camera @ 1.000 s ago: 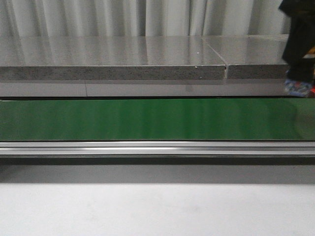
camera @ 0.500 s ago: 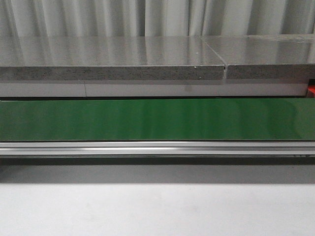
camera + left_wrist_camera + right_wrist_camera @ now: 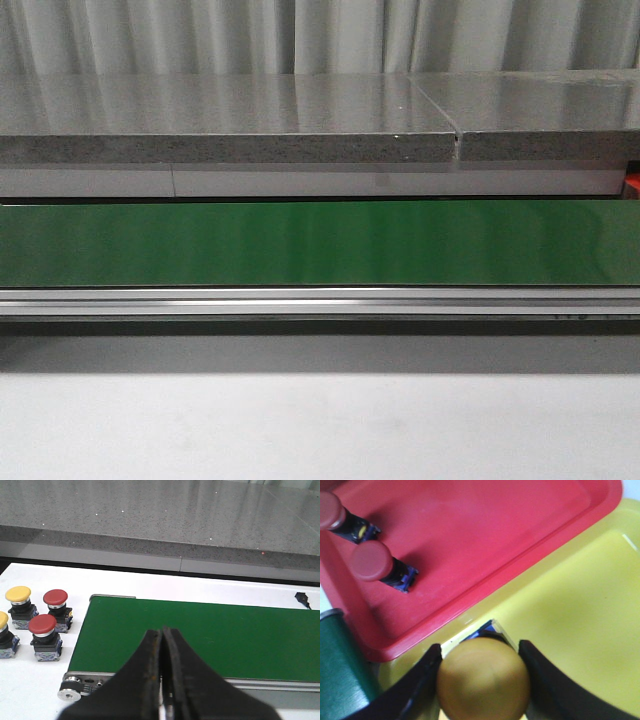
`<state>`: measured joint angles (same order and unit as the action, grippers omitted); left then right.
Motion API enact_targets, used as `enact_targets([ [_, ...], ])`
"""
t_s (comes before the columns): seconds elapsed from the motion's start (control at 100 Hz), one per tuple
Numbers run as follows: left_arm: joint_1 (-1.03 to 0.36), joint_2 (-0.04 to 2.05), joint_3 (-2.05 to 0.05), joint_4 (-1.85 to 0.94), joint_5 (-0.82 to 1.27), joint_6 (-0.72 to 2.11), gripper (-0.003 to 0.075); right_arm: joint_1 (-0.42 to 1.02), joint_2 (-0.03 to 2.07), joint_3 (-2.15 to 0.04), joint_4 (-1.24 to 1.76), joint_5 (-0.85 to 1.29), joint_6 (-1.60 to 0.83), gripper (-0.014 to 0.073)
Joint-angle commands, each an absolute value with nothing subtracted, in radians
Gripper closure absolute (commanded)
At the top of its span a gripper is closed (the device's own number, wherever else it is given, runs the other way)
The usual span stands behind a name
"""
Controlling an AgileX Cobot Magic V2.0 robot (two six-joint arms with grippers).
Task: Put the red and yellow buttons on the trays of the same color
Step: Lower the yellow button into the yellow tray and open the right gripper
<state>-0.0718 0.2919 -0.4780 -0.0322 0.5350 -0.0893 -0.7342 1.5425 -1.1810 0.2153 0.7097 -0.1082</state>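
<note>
Right wrist view: my right claw point(image 3: 482, 680) grips a yellow button point(image 3: 483, 679) over the yellow tray point(image 3: 580, 610); my left claw point(image 3: 161, 680) is pinched closed above the green belt point(image 3: 210, 635)

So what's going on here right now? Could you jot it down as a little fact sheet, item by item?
right gripper: closed around a yellow mushroom-head push button, held above the yellow plastic tray
red plastic tray: two red mushroom-head push buttons lying in it, beside the yellow tray
left gripper: shut, empty, over the green conveyor belt
waiting buttons: two red and two yellow upright on the white table beside the belt's end
front view: belt bare, no arm visible
</note>
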Motion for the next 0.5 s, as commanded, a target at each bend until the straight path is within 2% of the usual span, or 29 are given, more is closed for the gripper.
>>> enact_targets([
  [0.0, -0.082, 0.299, -0.505, -0.035, 0.462, -0.091, 0.0739, -0.739, 1.544, -1.209, 0.209, 0.64, -0.104, 0.0464],
  [0.49, -0.082, 0.299, -0.505, -0.035, 0.462, -0.091, 0.0739, -0.746, 1.658, -1.149, 0.198, 0.582, -0.098, 0.0464],
])
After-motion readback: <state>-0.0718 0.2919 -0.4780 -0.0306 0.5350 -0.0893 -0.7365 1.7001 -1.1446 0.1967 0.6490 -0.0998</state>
